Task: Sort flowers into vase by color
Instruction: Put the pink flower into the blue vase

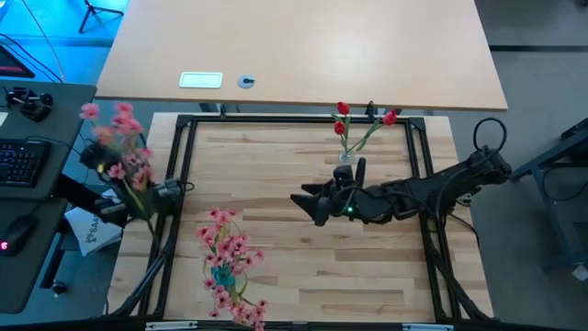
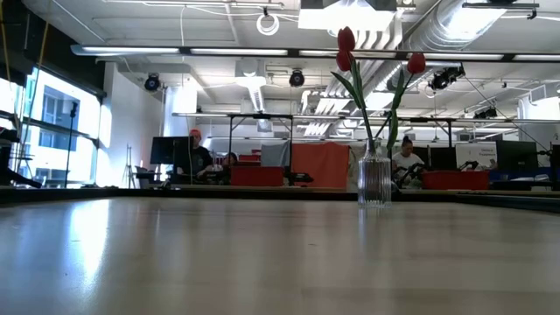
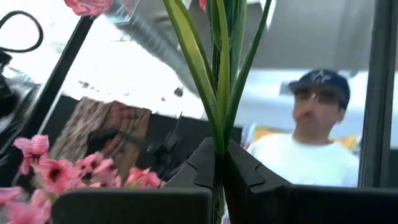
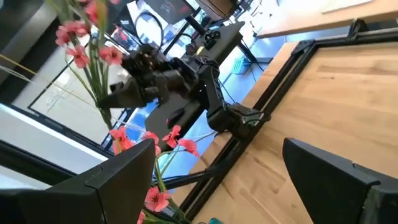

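My left gripper (image 1: pixel 103 158) is past the table's left edge, shut on a spray of pink blossoms (image 1: pixel 119 138) with green stems, held in the air. The spray also shows in the right wrist view (image 4: pixel 87 43). My right gripper (image 1: pixel 308 204) is open and empty above the table's middle, pointing left. A clear glass vase (image 2: pixel 374 179) with three red-bud flowers (image 1: pixel 347 124) stands at the far middle. More pink sprays (image 1: pixel 228 262) stand at the near left, around something teal (image 1: pixel 222 273). My left gripper pinches the spray's green stems and leaves (image 3: pixel 217 140) between its two fingers, which lie across the stems. Several stems run through the hold together. The spray is lifted clear of the table, its blossoms spreading out beyond the fingers.
A black metal frame (image 1: pixel 184 138) borders the wooden work area. A keyboard (image 1: pixel 20 161) and a mouse lie on a side desk at the left. A person in a cap (image 3: pixel 317 124) shows beyond the table. Bare wood lies between the two flower groups.
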`<act>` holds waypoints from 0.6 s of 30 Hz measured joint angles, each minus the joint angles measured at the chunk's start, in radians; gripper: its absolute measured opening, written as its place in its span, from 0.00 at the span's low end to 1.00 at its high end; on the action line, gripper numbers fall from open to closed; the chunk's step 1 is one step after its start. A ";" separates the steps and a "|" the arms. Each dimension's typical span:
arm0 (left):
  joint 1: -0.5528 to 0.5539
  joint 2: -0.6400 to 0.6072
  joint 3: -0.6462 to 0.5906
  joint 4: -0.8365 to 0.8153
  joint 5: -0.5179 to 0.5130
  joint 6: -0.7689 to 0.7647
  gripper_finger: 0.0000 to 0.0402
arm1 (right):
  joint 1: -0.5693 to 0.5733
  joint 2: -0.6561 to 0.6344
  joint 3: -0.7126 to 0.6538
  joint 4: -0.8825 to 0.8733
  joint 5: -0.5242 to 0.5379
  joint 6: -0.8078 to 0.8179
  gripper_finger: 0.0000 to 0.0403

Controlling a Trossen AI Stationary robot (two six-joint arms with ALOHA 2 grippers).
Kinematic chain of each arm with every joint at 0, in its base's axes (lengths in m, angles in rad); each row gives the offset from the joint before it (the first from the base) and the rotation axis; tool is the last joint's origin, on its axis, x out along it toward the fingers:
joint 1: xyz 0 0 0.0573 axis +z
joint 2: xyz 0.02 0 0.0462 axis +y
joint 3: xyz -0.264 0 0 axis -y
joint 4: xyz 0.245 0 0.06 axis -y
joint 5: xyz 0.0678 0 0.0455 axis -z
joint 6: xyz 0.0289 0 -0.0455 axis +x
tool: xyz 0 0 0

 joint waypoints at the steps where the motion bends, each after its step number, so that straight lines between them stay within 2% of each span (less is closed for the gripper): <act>1: -0.013 0.016 -0.039 0.077 -0.012 -0.011 0.00 | 0.000 0.002 0.000 0.000 -0.001 0.009 0.86; 3: -0.044 0.040 -0.093 0.145 -0.042 -0.024 0.00 | 0.000 0.007 0.000 0.004 -0.005 0.027 0.86; 9: -0.190 0.110 -0.112 0.119 -0.214 0.057 0.00 | 0.000 0.019 0.000 -0.006 -0.059 0.024 0.86; 14: -0.373 0.206 -0.111 0.111 -0.438 0.104 0.00 | 0.000 0.022 0.000 -0.007 -0.121 0.023 0.86; 18: -0.545 0.319 -0.112 0.143 -0.669 0.169 0.00 | 0.000 0.022 0.000 -0.006 -0.161 0.023 0.86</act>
